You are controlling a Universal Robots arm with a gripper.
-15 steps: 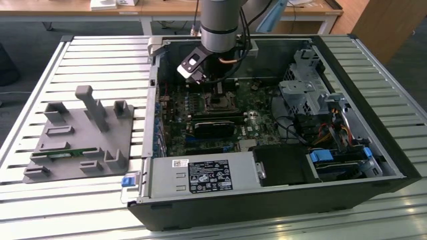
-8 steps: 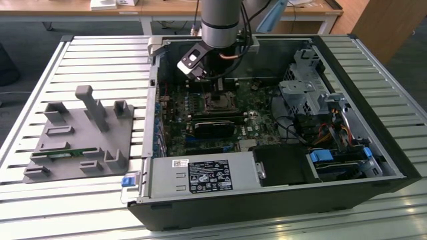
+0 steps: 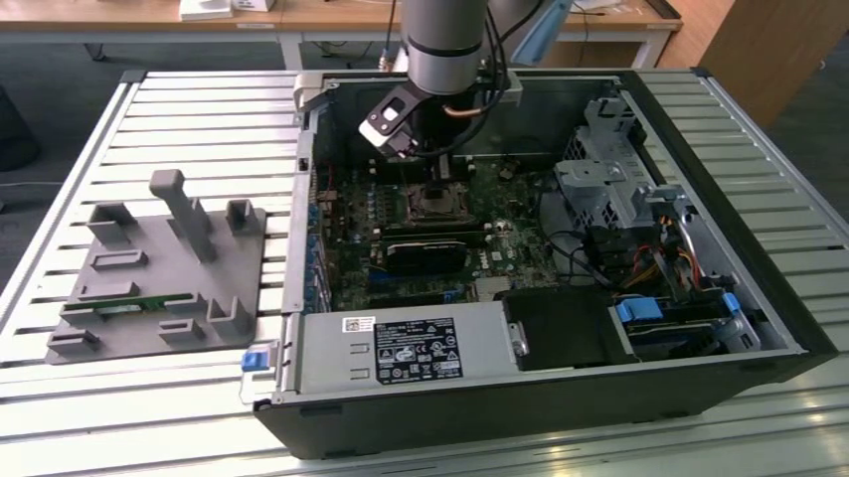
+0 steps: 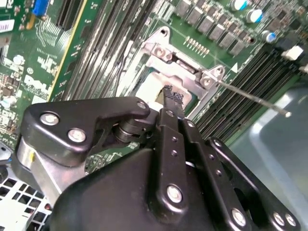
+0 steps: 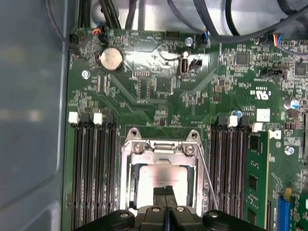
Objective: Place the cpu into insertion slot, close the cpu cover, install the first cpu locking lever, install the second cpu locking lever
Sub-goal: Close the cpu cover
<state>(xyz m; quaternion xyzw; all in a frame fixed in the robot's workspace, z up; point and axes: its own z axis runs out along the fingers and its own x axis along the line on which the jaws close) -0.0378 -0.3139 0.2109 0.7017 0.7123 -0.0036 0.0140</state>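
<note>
my gripper [image 5: 166, 195] was pinched shut on nothing, its tips just over the cpu [image 5: 154, 175], which lay in the insertion slot [image 3: 432, 204] with the cpu cover [image 5: 130, 179] down around it. the locking lever [image 5: 207, 182] stood loose beside it. it looked like thin, springy wire, best taken near its free end.

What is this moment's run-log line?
silver-grey square cpu: under thin silver metal cpu cover, cover down | thin wire locking lever: unlatched | end effector: shut, just above cpu

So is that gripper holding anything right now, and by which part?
Nothing: the gripper is shut and empty, its tip just over the cpu.
</note>
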